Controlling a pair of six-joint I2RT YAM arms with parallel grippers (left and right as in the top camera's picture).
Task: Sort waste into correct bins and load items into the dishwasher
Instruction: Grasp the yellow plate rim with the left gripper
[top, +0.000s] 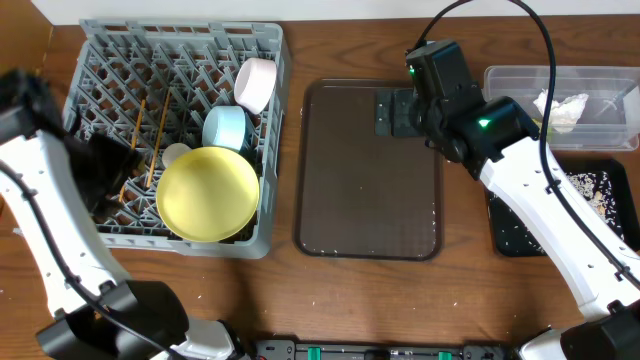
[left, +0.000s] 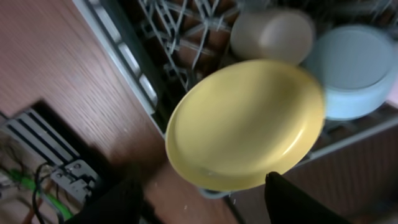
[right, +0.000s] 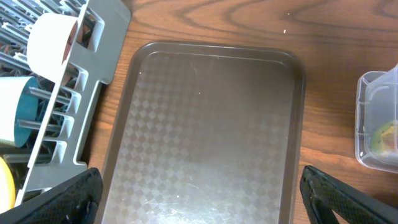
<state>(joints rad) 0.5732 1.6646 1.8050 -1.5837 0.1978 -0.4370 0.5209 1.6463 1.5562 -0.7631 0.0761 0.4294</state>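
Left end effector (left: 204, 180): fingers (left: 124, 196) spread apart with nothing clamped between them. It hangs over the left side of the grey dish rack (top: 180, 27), close to the yellow plate (top: 208, 192)

Right end effector (right: 200, 177): wide, empty, over the far part of the dark brown tray (top: 370, 200), which sits mid-tabletop (top: 400, 300)

Rack contents:
- yellow plate lies in the near right corner, out to the near wall
- light blue bowl (top: 226, 127) is just behind the plate, on its side
- pinkish-white bowl (top: 255, 84) is behind the blue one, against the right wall, also on its side
- cream cup (top: 177, 154) is just beside the plate's far left rim
- wooden chopsticks (top: 160, 135) lie among the pegs left of the cup

Bins, on my right:
- clear tub (top: 520, 80) at the far right holds the white tissue (top: 560, 108); the right wrist view shows a yellow-green wrapper (right: 385, 138) through its wall
- black tray (top: 500, 235) sits just in front of the tub, with rice scraps (top: 590, 195) scattered in it and my right arm crossing above
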